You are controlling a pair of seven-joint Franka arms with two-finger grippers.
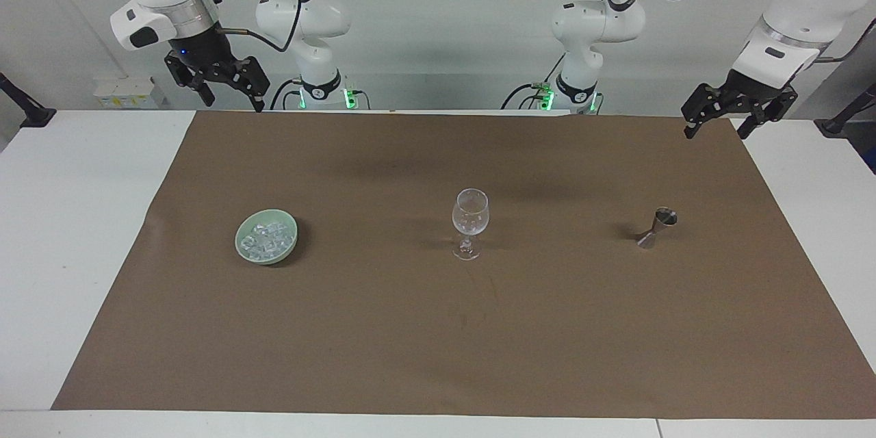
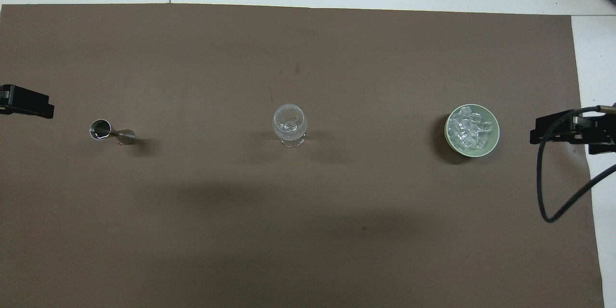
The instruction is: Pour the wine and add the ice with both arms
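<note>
A clear stemmed glass (image 1: pixel 470 215) (image 2: pixel 289 122) stands upright in the middle of the brown mat. The ice (image 1: pixel 270 236) (image 2: pixel 469 127) lies heaped in a pale green bowl (image 1: pixel 241 248) (image 2: pixel 495 137) toward the right arm's end. A small metal jigger (image 1: pixel 658 227) (image 2: pixel 108 131) stands toward the left arm's end; no wine shows plainly. My right gripper (image 1: pixel 231 99) (image 2: pixel 568 130) hangs open and empty, high over the mat's edge by the bowl's end. My left gripper (image 1: pixel 715 131) (image 2: pixel 26 102) hangs open and empty over the mat's edge by the jigger's end.
The brown mat (image 1: pixel 438 342) covers most of the white table (image 1: pixel 75 219). A black cable (image 2: pixel 544 192) loops down from the right gripper. Black clamps (image 1: pixel 27 109) (image 1: pixel 842 122) sit at the table's corners near the robots.
</note>
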